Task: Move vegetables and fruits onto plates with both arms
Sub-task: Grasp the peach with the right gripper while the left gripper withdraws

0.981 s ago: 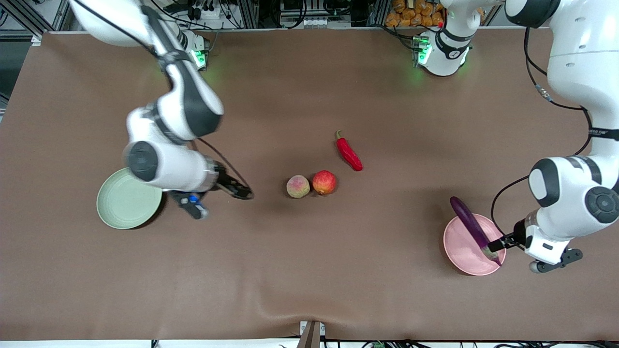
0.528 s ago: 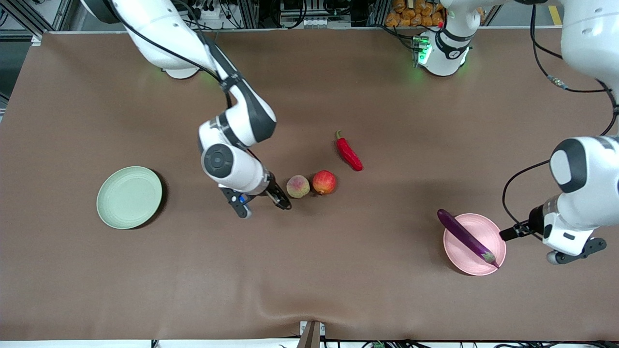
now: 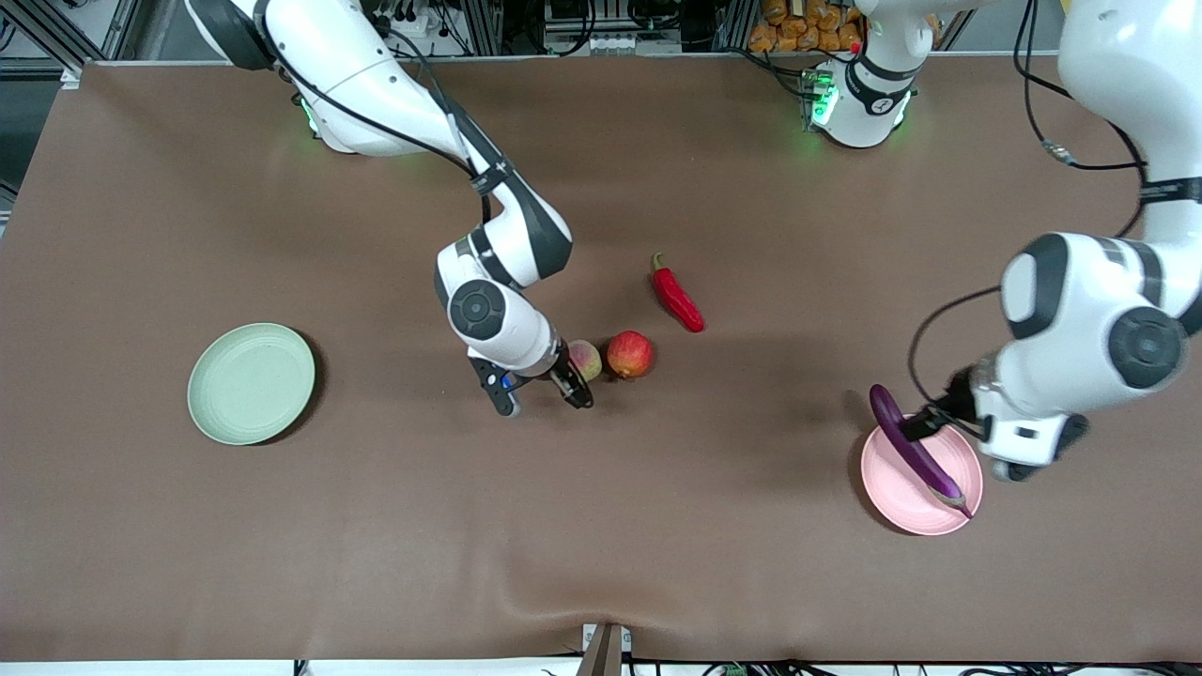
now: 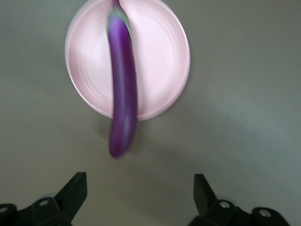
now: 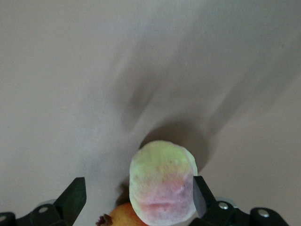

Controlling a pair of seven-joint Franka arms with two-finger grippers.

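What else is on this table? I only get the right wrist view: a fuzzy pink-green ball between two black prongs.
Observer: A red chili pepper lies farther from the front camera than the peach that the open right gripper straddles.
Operator: Any plates?
Observer: A pale green plate, nothing on it, sits toward the right arm's end.
Operator: And the other arm?
Observer: The left gripper hangs open by a pink plate; an eggplant lies across it, one end overhanging the rim.
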